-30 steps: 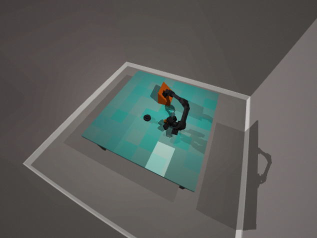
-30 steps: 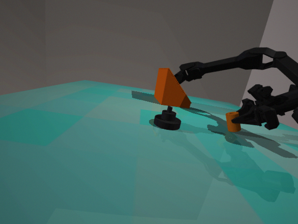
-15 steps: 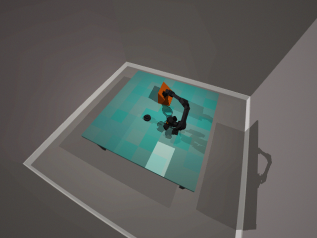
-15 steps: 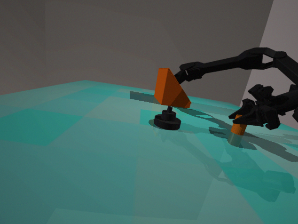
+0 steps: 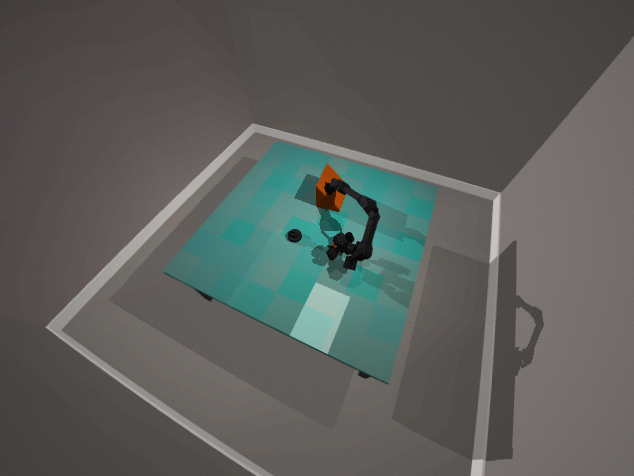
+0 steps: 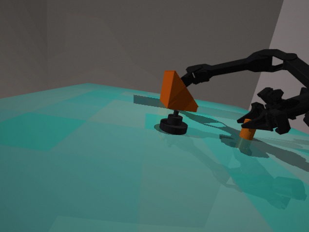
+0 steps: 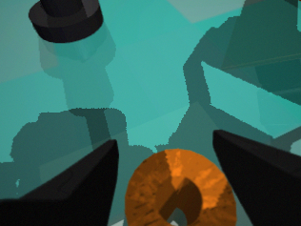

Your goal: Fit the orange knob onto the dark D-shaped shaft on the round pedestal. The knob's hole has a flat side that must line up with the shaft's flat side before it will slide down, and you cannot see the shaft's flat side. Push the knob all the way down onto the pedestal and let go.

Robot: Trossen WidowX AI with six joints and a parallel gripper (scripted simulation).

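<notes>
The orange knob is between the spread fingers of my gripper, which is open. In the wrist view its holed end faces the camera; a gap shows at the left finger, and its right edge is close to the right finger. In the exterior view the knob leans a little and its lower end appears to be at the table. The round black pedestal stands apart from the knob. Its bare shaft points up. The shaft's flat side cannot be made out.
A large orange wedge stands behind the pedestal as seen in the exterior view. The arm arches from beside this wedge to the gripper. The teal table bears dark shadows around the gripper.
</notes>
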